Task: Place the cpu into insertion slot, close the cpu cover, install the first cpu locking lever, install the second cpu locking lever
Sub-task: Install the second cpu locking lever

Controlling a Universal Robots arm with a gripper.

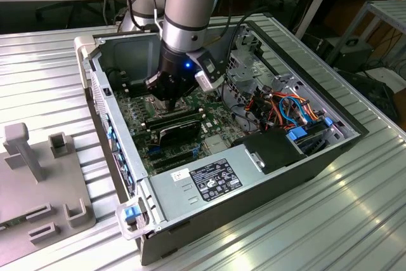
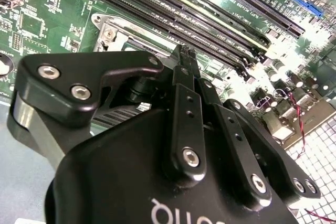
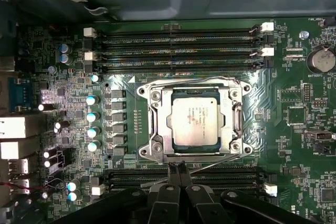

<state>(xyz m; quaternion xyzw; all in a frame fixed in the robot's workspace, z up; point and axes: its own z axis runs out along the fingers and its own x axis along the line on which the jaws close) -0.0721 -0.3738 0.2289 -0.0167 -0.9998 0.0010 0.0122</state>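
Note:
In the first wrist view the cpu point(image 3: 196, 120), a silver-grey square chip, lies flat in the insertion slot point(image 3: 149, 88) on the green motherboard. The cpu cover point(image 3: 164, 129), a silver frame plate, lies down around the chip. A thin metal lever rod point(image 3: 212, 164) slants along the socket's near side. My gripper point(image 3: 178, 170) is shut, its black fingertips pressed together just beside that side of the socket, over the rod's middle part. From behind, the second wrist view shows my gripper point(image 2: 185, 59) over a corner of the socket frame point(image 2: 110, 32). In the exterior view my gripper point(image 1: 170, 99) reaches down inside the open computer case.
Long black memory slots point(image 3: 178, 51) run along both sides of the socket. The case walls point(image 1: 95, 87) enclose the board. A black power supply point(image 1: 209, 179) and a bundle of coloured cables point(image 1: 288, 109) sit toward the exterior view's right. A grey fixture block point(image 1: 38, 169) stands outside the case.

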